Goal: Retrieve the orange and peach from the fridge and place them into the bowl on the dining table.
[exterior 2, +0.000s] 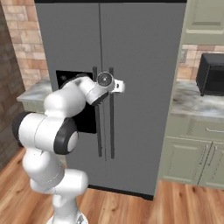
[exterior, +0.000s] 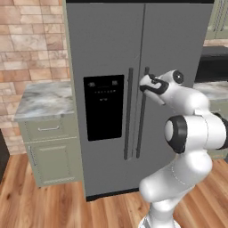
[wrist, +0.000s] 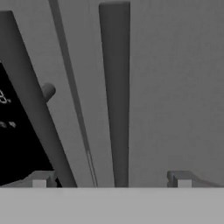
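You are facing the fridge [exterior: 111,58], a tall grey unit with both doors closed, standing on a wood plank floor [exterior: 53,205]. A brick wall [exterior: 31,40] runs behind it. On one side sits a marble counter [exterior: 42,100] over pale green cabinets [exterior: 51,156]; on the other side a second counter [exterior 2: 199,103] carries a black microwave [exterior 2: 211,74]. The black dispenser panel [exterior: 103,107] sits in the left door, and 2 long dark handles flank the centre seam.

Your gripper [wrist: 111,181] is spread wide, holding nothing; its 2 fingertips [wrist: 40,180] rise at the bottom of the hand view with the right door's handle [wrist: 114,96] lined up between them. You cannot tell from these views whether the tips touch the handle. From the left base view the hand sits just in front of that handle's upper part [exterior: 145,89].

The arm rises from the base, folds at a raised elbow [exterior: 196,131], then reaches forward with the wrist level toward the door seam.
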